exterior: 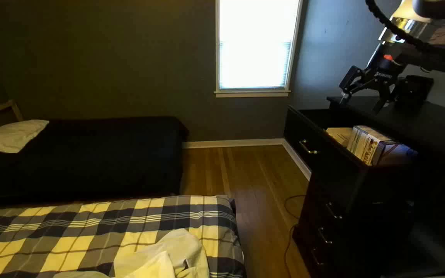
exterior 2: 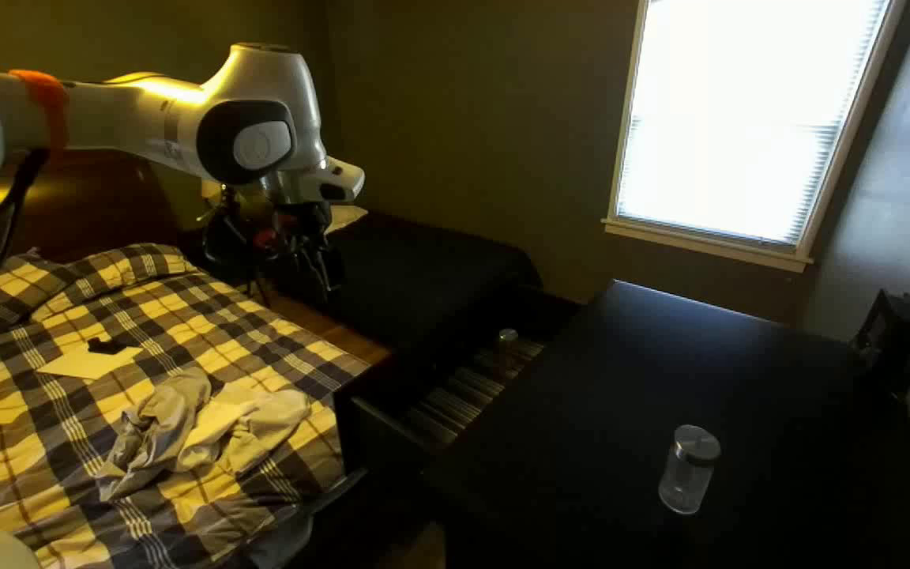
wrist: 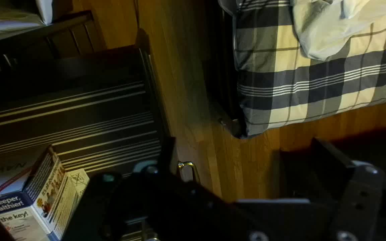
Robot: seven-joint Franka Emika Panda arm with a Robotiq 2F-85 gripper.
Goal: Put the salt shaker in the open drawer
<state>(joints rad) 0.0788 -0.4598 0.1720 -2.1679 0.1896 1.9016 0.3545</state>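
- Metal-lidded glass shaker (exterior 2: 507, 348): upright in the open drawer (exterior: 332, 160), lower than the gripper (exterior: 359, 105), well apart from it.
- Metal-lidded glass jar (exterior 2: 688, 470): upright on top of the black dresser (exterior 2: 605, 387), also well apart from gripper. Contents of both unclear; can't tell which one is meant as the salt.
- Gripper: fingers spread wide, empty; wood floor (wrist: 219, 174) shows through the gap in wrist view.
- Open drawer: below gripper, to its left in wrist view; metal pull (wrist: 189, 164) shows close by one finger there.
- Printed carton (wrist: 28, 197): in the drawer, lower left of gripper in wrist view, taking up part of the space.
- Black object (exterior: 411, 92) on dresser top: behind gripper in an exterior view, too dark to identify.
- Plaid bed (wrist: 313, 87): upper right of gripper in wrist view, pale cloth (wrist: 333, 30) heaped on it.
- Black-covered bed (exterior 2: 439, 269): behind gripper in an exterior view.
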